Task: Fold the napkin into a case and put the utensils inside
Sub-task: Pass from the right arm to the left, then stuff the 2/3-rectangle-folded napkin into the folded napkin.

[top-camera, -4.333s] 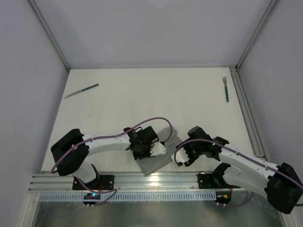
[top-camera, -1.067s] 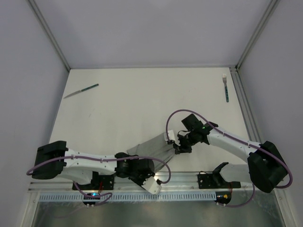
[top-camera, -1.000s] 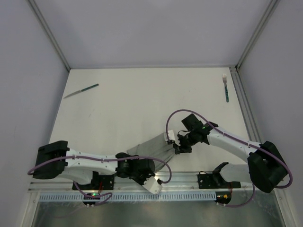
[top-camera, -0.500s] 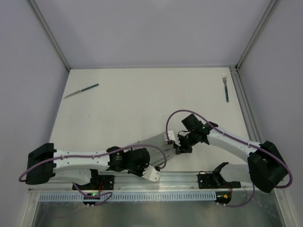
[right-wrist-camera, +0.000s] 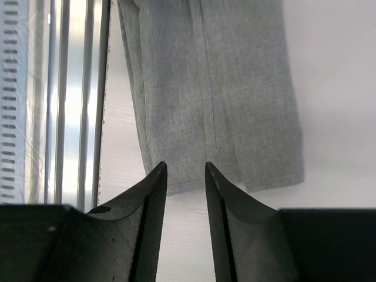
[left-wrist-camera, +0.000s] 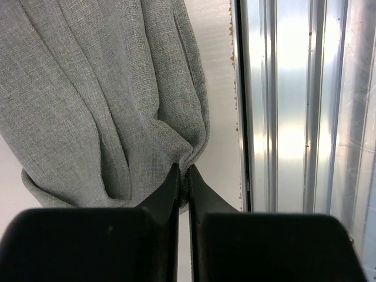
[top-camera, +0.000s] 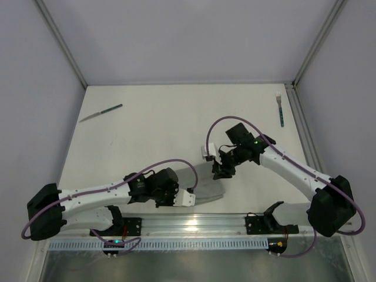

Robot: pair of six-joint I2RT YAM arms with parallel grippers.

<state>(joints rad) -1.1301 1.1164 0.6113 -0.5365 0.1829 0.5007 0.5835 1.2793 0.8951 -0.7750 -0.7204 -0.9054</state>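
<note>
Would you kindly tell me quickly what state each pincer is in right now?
Left pincer: closed, pinching a bunched edge of the napkin.
Right pincer: open, holding nothing.

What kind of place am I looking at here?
Probably a robotics lab test cell: a white table boxed in by plain panels, two arms bolted to an aluminium rail, and a napkin, knife and fork as props.
</note>
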